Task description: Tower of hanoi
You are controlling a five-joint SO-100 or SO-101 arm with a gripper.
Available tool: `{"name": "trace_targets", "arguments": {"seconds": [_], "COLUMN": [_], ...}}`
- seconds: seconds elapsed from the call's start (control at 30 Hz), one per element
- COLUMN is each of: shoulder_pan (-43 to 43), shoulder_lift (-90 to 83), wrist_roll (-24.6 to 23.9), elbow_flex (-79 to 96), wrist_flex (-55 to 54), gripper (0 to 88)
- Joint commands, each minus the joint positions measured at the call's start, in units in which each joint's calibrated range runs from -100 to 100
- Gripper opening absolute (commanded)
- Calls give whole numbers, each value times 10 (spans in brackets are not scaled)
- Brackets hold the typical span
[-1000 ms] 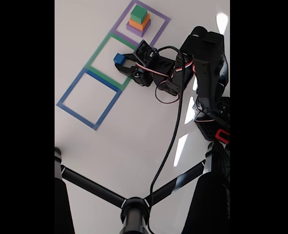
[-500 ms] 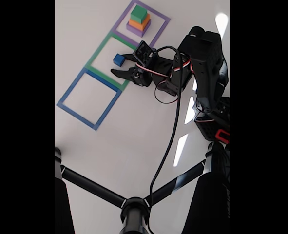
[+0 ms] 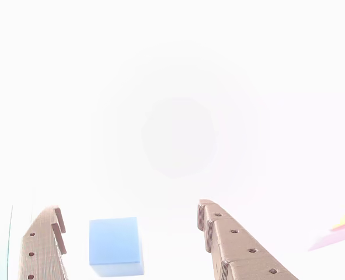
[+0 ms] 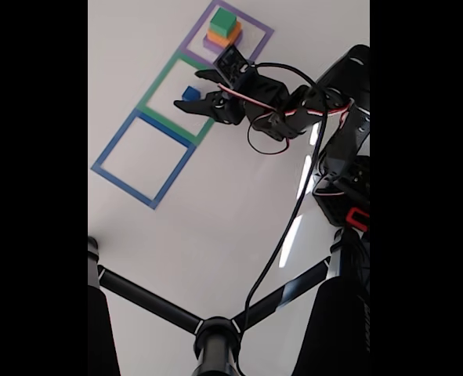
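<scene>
in the other view the gripper (image 3: 131, 233) stands spread apart, its two fingers (image 3: 236, 248) flanking the blue block (image 3: 115, 245) with clear gaps on both sides. in the fixed view the arm (image 4: 294, 106) stretches out low toward the green taped square (image 4: 154, 88), where the blue block (image 4: 190, 93) seems to rest on the table (image 4: 215, 204), released. beyond, in the purple taped square (image 4: 262, 35), the green block (image 4: 224, 22) tops the orange block (image 4: 219, 36) and purple block (image 4: 210, 45).

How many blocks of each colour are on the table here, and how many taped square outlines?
Blue block: 1
Green block: 1
Orange block: 1
Purple block: 1
Taped square outlines, blue, green, purple: 3
Total: 4 blocks, 3 outlines
</scene>
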Motion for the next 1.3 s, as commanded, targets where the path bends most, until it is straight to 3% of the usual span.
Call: {"name": "trace_targets", "arguments": {"seconds": [0.0,0.13,0.33,0.47,0.63,0.97,1.27], "shoulder_pan": [2,-3,11,22,46,88,138], "shoulder_lift": [-190,-335,-479,-507,-502,-472,-453], "wrist_roll": [6,6,6,6,6,6,6], "elbow_flex": [3,-6,-104,-228,-416,-689,-717], "wrist_flex": [175,354,680,894,1121,1367,1371], "gripper": [241,212,82,11,2,2,19]}}
